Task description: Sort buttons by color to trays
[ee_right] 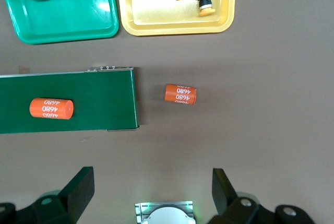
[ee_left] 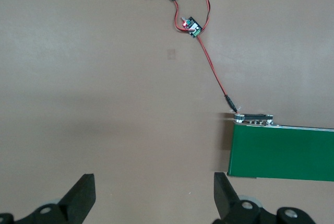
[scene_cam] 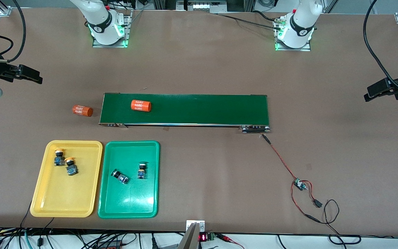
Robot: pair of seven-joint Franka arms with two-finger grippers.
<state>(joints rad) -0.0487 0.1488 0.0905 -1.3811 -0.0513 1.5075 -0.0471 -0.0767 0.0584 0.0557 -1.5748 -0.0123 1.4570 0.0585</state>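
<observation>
Two trays (scene_cam: 43,193) (scene_cam: 107,193) sit side by side, nearer the front camera than the belt (scene_cam: 202,109), toward the right arm's end. Each holds two buttons (scene_cam: 59,157) (scene_cam: 141,170). One cylinder (scene_cam: 141,105) lies on the belt, another (scene_cam: 82,110) just beside its end.

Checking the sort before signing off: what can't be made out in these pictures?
- Green buttons' cap colour: too small in front view; right wrist view's edge cuts the green tray.
- Yellow tray: cut off by right wrist view's edge.
- Conveyor belt: mostly outside left wrist view.
</observation>
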